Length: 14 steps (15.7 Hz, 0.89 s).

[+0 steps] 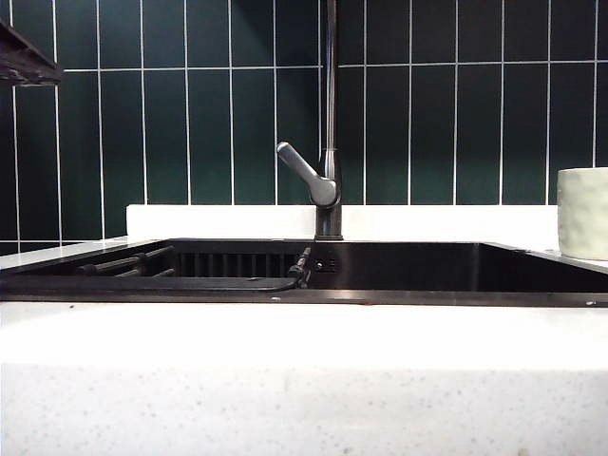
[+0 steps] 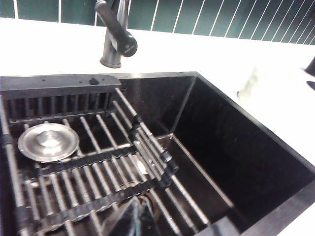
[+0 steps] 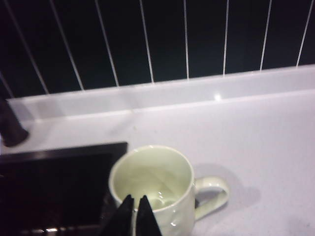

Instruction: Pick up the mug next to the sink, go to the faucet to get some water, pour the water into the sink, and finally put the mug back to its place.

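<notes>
Two closed grippers, left (image 2: 134, 216) above the black sink (image 2: 236, 147), right (image 3: 135, 214) over the mug (image 3: 157, 189) on white counter (image 3: 266, 142).

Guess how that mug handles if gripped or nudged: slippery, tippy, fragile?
The mug looks glossy, so probably slick under the right gripper. Squat shape suggests it slides rather than tips. Seemingly ceramic: rigid, likely chips on the sink rim.

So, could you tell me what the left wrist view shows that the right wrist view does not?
Only the left wrist view shows the sink's inside: rack bars, a round metal strainer, the faucet with its lever, and the shut left gripper above the basin.
Only the right wrist view shows the mug's inside and handle, with the right gripper nearly closed just above it.
Both share the white counter, green tiles and the sink.
</notes>
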Each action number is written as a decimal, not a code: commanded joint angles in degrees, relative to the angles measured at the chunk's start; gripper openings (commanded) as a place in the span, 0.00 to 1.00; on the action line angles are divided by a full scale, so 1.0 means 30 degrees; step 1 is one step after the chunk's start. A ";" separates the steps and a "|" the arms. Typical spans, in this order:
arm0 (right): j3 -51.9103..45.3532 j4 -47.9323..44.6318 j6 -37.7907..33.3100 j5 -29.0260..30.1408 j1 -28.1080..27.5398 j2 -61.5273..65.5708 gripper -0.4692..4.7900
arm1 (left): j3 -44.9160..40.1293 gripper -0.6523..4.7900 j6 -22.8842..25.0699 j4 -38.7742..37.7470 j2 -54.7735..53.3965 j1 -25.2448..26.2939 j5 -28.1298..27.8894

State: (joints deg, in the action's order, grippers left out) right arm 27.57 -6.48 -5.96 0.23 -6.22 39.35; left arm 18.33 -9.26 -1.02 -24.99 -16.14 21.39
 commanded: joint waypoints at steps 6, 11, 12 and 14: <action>-0.0044 0.5632 0.1166 0.2266 0.1231 -0.6266 0.09 | 0.0029 0.11 0.1647 -0.4641 0.4575 -0.0015 -0.4189; -0.2382 0.2273 0.1384 0.2412 0.2404 -0.6280 0.09 | -0.2215 0.11 0.1639 -0.1865 0.4539 -0.0015 -0.5931; -0.2754 0.1690 0.1384 0.2390 0.2594 -0.6273 0.09 | -0.2732 0.11 0.1639 -0.1377 0.4539 -0.0015 -0.6135; -0.3643 0.0925 0.1384 0.2353 0.3337 -0.6091 0.09 | -0.3912 0.11 0.1443 0.0087 0.4539 -0.0007 -0.6404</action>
State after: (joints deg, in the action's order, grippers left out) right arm 16.95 -2.04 -1.93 7.44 2.98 20.93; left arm 7.35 -4.62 -3.99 -11.31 -16.14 2.55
